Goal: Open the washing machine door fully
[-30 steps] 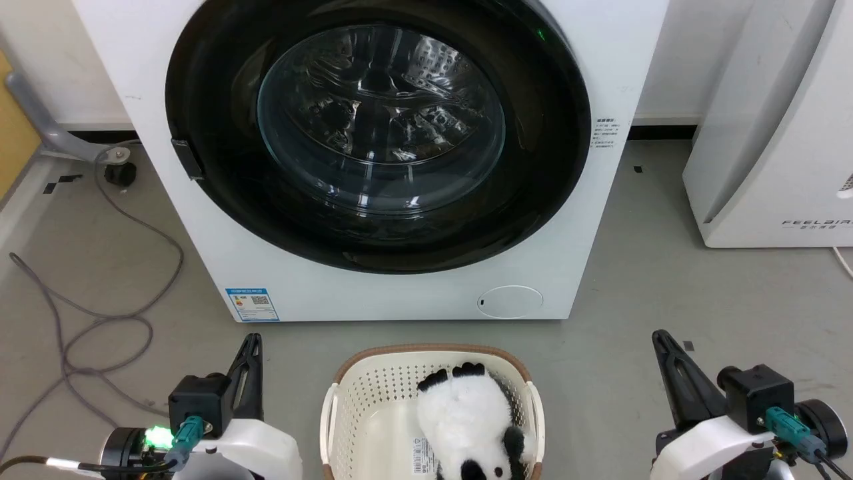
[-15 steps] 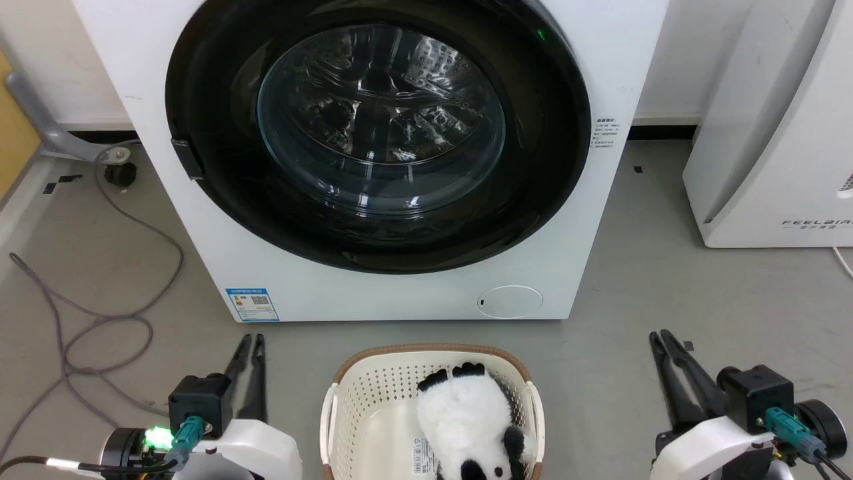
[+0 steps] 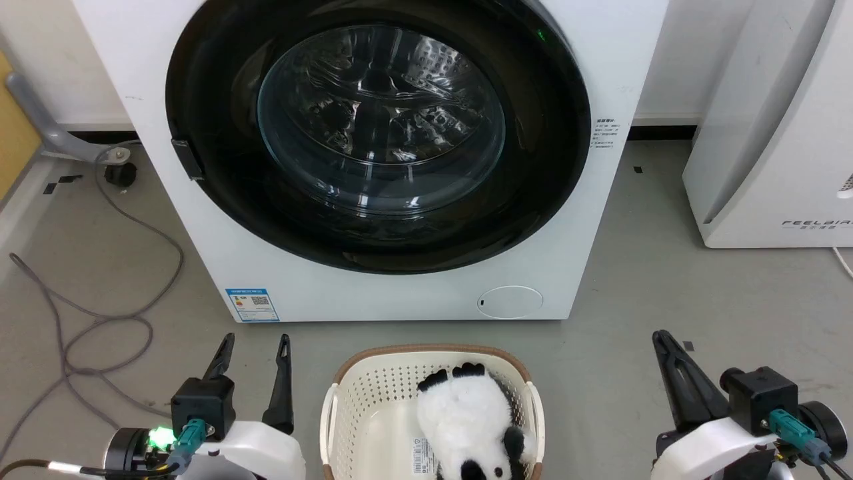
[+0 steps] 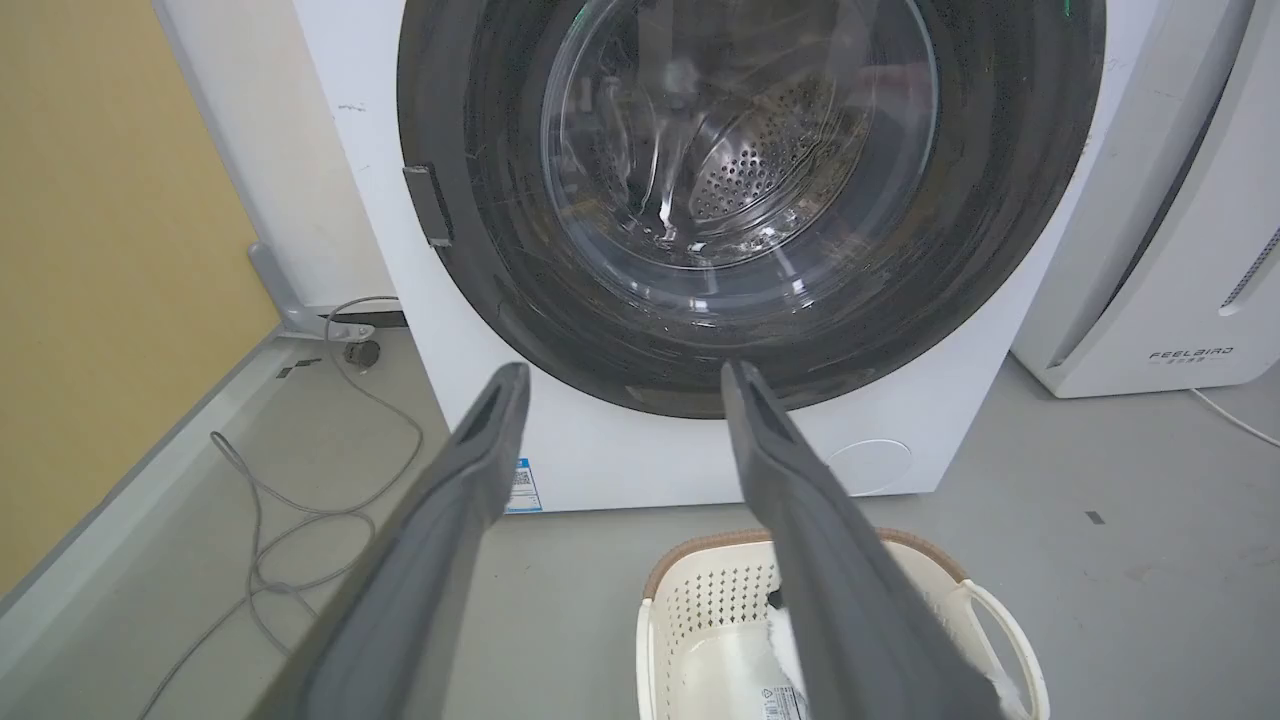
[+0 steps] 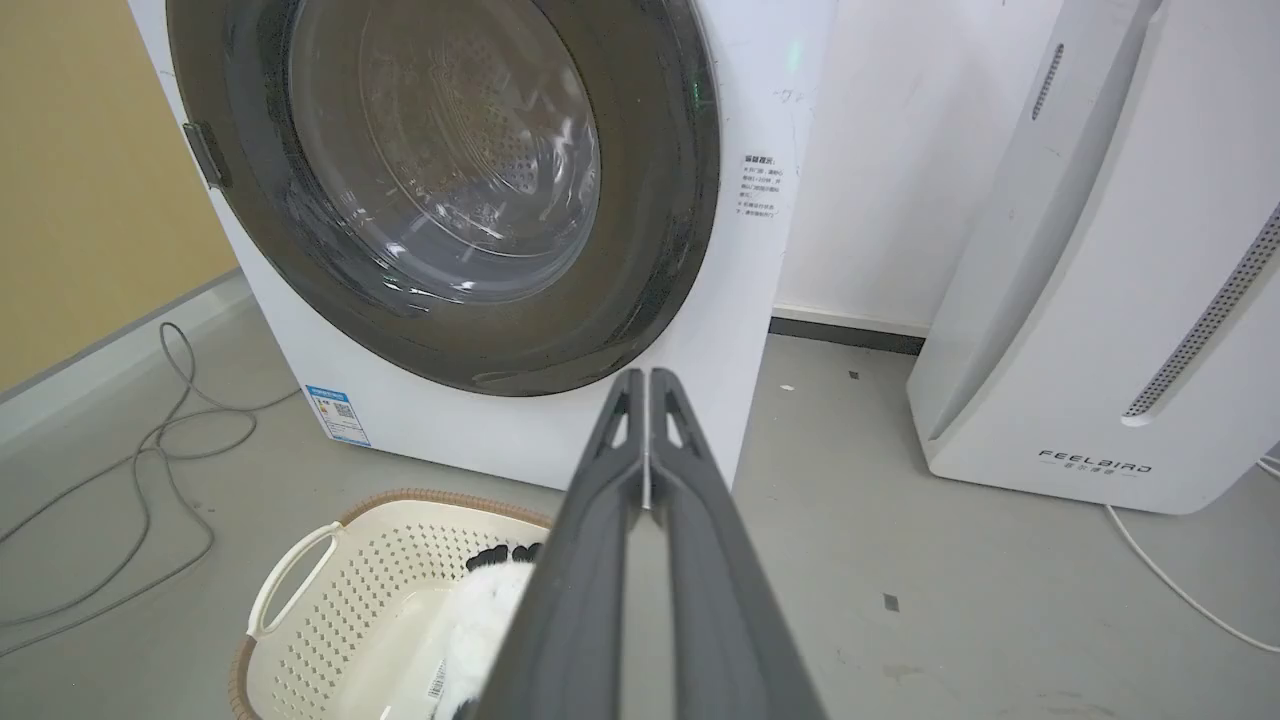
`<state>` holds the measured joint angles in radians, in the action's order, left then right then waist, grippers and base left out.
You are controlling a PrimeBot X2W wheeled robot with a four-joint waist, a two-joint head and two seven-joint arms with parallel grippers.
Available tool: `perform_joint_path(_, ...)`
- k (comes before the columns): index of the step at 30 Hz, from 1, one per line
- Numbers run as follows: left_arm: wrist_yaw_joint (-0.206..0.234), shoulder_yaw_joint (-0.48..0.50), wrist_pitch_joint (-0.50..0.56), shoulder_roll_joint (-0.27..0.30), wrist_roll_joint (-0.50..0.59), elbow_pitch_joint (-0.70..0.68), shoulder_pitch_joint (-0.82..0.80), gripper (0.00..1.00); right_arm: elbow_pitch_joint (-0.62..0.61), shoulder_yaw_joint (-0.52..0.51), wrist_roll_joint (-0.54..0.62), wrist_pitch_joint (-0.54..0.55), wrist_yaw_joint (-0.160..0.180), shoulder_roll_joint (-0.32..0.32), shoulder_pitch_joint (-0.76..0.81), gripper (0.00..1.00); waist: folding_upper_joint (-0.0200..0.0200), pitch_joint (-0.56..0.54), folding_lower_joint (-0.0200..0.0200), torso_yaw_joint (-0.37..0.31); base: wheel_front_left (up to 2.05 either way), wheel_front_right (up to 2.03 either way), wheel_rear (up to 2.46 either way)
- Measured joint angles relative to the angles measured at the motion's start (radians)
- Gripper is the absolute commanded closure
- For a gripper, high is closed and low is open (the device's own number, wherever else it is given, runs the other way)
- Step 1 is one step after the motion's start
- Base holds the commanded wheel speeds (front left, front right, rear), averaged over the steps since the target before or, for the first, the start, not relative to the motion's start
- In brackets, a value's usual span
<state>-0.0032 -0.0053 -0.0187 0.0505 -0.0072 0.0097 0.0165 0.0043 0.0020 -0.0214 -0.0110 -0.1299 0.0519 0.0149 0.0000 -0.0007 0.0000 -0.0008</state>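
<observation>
The washing machine [image 3: 220, 253] stands ahead, a white box with a blue label low on its front. Its door [image 3: 546, 173], a glossy black disc with a bulging glass window, lies flat against the front, a small dark handle tab [image 3: 186, 159] on its left rim. The door [image 4: 480, 250] and the tab [image 4: 428, 205] also show in the left wrist view, the door [image 5: 680, 200] again in the right wrist view. My left gripper [image 3: 256, 341] [image 4: 620, 375] hovers open over the floor, well short of the machine. My right gripper [image 3: 661, 337] [image 5: 641, 378] is nearly shut on nothing, low at the right.
A cream laundry basket [image 3: 333, 407] holding a black-and-white plush panda [image 3: 466, 413] sits on the floor between my arms. A white FEELBAIR appliance [image 3: 766, 133] stands right of the machine. Grey cables [image 3: 100, 320] loop on the floor at the left.
My left gripper's fingers have spread from shut to open. The right gripper opened slightly half a second ago and is nearly shut again. The door has not moved.
</observation>
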Motion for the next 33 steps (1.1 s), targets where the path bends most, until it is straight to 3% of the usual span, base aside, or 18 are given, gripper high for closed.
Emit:
perform_joint_path(18, -0.008, -0.013, -0.036, 0.000, -0.032, 0.014, 0.000, 0.00, 0.052, -0.019, -0.175, -0.045, 0.000, 0.000, -0.001, 1.00, 0.0000, 0.009, 0.0000, -0.002, 0.00, 0.00, 0.00)
perform_joint_path(28, -0.009, -0.018, -0.054, 0.001, -0.050, 0.021, -0.001, 0.00, 0.114, -0.040, -0.395, -0.063, 0.000, 0.000, -0.066, 1.00, 0.0000, 0.029, 0.0000, -0.002, 0.00, 0.00, 0.00)
perform_joint_path(33, -0.010, -0.022, -0.068, 0.001, -0.058, 0.024, -0.003, 0.00, 0.151, -0.049, -0.574, -0.078, 0.000, 0.000, -0.124, 1.00, 0.0000, 0.040, 0.0000, -0.001, 0.00, 0.00, 0.00)
